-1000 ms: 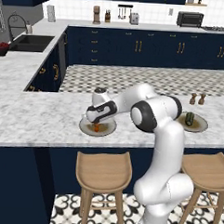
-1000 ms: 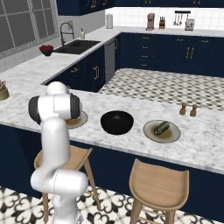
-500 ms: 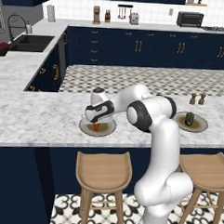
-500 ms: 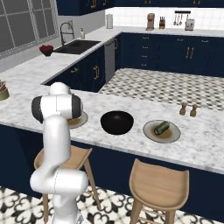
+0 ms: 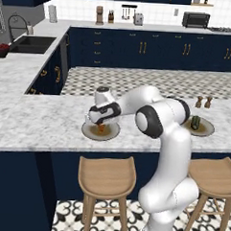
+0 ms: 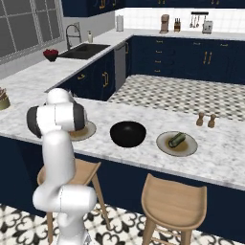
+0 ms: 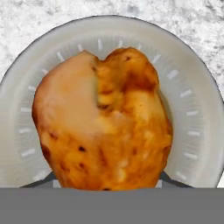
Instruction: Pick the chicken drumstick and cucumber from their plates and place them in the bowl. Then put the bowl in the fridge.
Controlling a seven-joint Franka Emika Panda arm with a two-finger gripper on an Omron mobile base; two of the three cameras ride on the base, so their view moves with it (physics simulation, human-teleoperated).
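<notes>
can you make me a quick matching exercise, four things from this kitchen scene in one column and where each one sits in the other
Things:
1. chicken drumstick
2. cucumber
3. bowl
4. salt and pepper shakers

Places:
A. between the two plates on the counter
B. on the right plate
C. on the left plate, under the claw
D. behind the right plate, toward the counter's far edge

Pairs: 1-C, 2-B, 3-A, 4-D

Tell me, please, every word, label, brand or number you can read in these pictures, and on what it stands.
There is no readable text: none on the plate under the chicken drumstick, the bowl or the toaster oven.
The plate's pale rim ticks are a pattern, not writing.
</notes>
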